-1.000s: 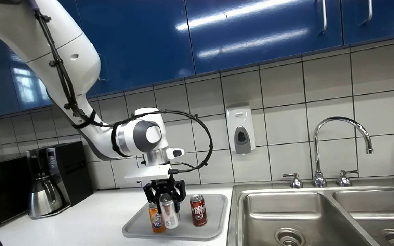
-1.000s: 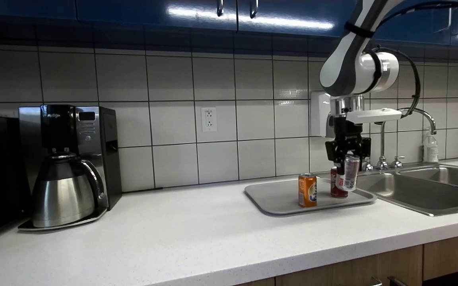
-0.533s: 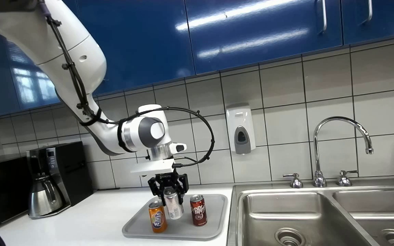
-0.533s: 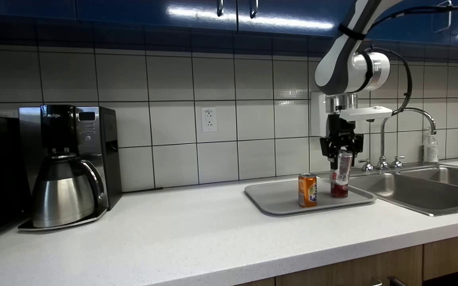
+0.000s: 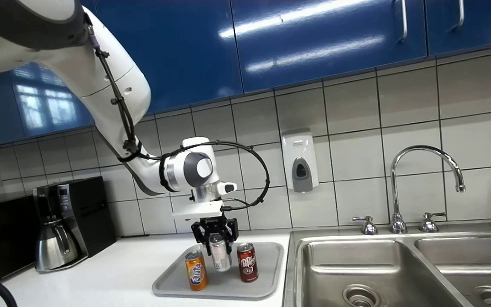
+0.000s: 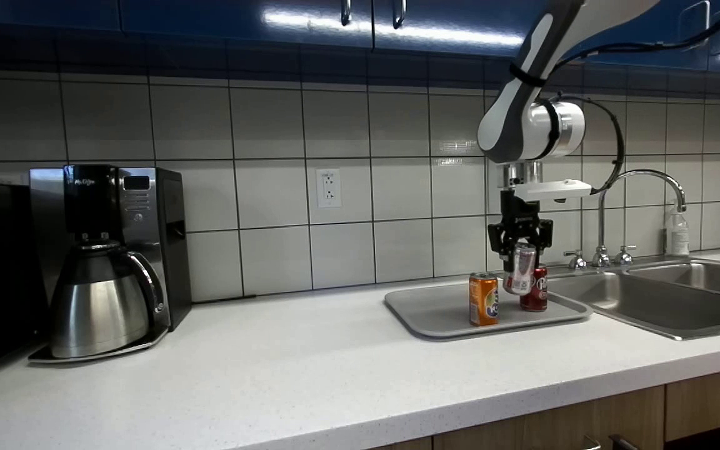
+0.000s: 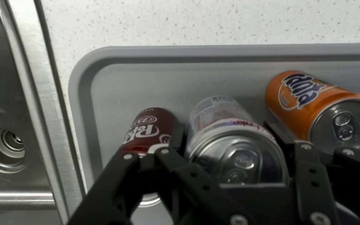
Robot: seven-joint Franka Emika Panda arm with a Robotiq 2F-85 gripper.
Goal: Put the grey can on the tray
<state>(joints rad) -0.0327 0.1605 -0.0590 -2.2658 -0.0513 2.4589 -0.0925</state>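
Note:
The grey can [image 5: 221, 256] is held in my gripper [image 5: 219, 249], between the orange can [image 5: 196, 270] and the dark red can [image 5: 247, 263]. In an exterior view the grey can [image 6: 522, 270] is slightly tilted, overlaps part of the dark red can [image 6: 535, 290], and its bottom looks a little above the tray [image 6: 422, 303]. In the wrist view my gripper [image 7: 228, 133] has one finger on each side of the grey can [image 7: 239, 156]. The tray [image 7: 173, 76] lies below it; the spot under the can is hidden there.
The steel sink [image 5: 356, 273] adjoins the tray's side. The orange can [image 7: 302, 93] and dark red can [image 7: 152, 125] stand close beside the fingers. A tiled wall [image 6: 397, 250] is behind, and a coffee maker [image 6: 110, 262] stands farther along the counter.
My gripper has carried the grey can back over the tray, from in front of the orange can in an exterior view to between the two standing cans. Those cans and the tray have not moved.

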